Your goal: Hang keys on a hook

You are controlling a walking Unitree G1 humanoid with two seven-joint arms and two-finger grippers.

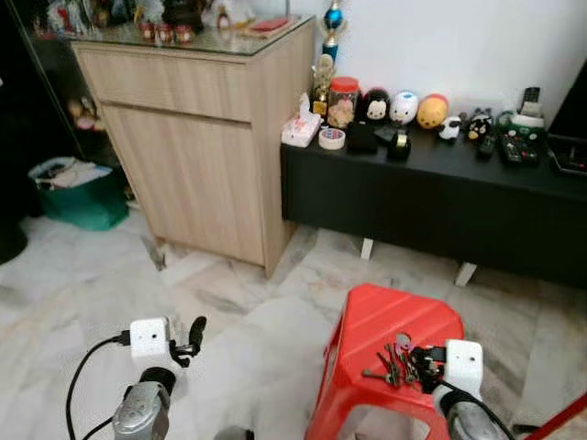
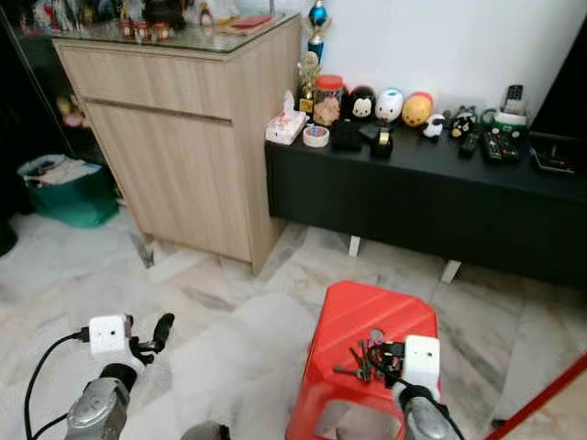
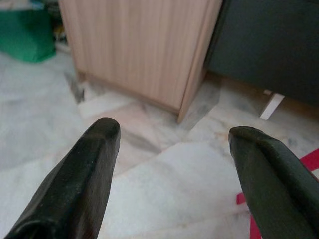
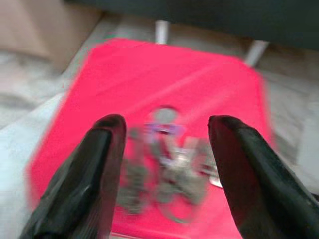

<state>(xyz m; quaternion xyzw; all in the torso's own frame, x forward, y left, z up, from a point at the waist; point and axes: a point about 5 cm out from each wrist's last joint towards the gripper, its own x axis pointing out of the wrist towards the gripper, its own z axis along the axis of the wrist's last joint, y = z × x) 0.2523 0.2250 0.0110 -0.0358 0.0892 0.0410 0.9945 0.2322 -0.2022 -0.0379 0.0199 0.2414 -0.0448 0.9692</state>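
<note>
Spreading wide, the fingers of the right gripper (image 4: 164,164) are hanging just above the bunch of keys (image 1: 396,363), which is lying on the red stool (image 1: 367,321) at the lower right of the frame, near the stool's front edge; the wrist view is blurring here. At lower left, the left gripper (image 3: 172,149) is also holding its fingers wide apart over bare marble floor (image 1: 229,312). Beyond, a light wooden cabinet (image 1: 202,137) is standing at upper left, touching a low black bench (image 1: 431,197) along the white wall. Plush toys (image 1: 404,107), a tape roll (image 1: 331,138), a tissue box (image 1: 301,130) and remotes (image 1: 518,142) are crowding the bench top. A green bin (image 1: 78,197) at the far left is holding papers.
</note>
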